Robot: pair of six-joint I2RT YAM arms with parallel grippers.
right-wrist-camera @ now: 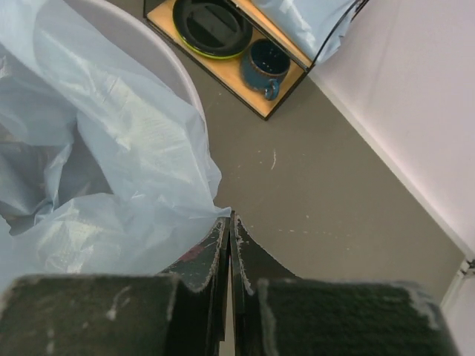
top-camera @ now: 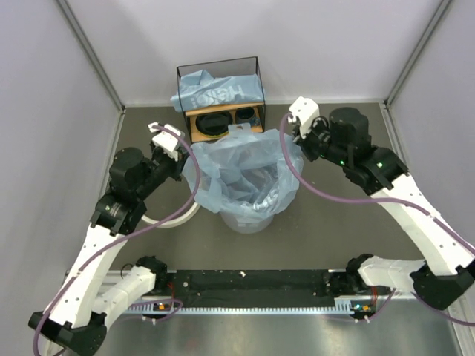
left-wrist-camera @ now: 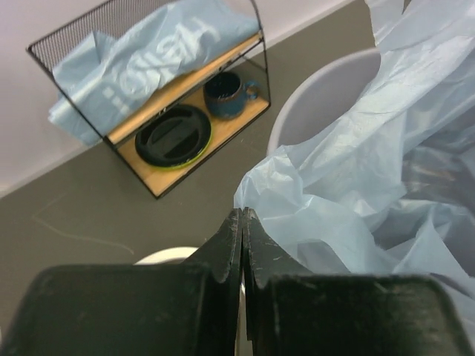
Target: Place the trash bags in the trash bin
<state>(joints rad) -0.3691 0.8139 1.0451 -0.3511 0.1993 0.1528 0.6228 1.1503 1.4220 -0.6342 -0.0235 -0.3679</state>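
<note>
At frame centre, top view, we note one trash bag [top-camera: 245, 167] draped into the trash bin [top-camera: 249, 221]. Both the left gripper [left-wrist-camera: 242, 215] and right gripper [right-wrist-camera: 231, 219] are fully closed, each apparently nipping its film edge (slippery stuff). We advise lowering both evenly, without tugging the bin.

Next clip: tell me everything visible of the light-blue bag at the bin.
The trash bag is thin, crinkly, translucent light-blue film, opened out and slumped into the trash bin, its loose edges draped over the rim. Its left edge meets the tips of the shut left claw, its right edge those of the shut right claw; whether either pinches film is unclear.
</note>
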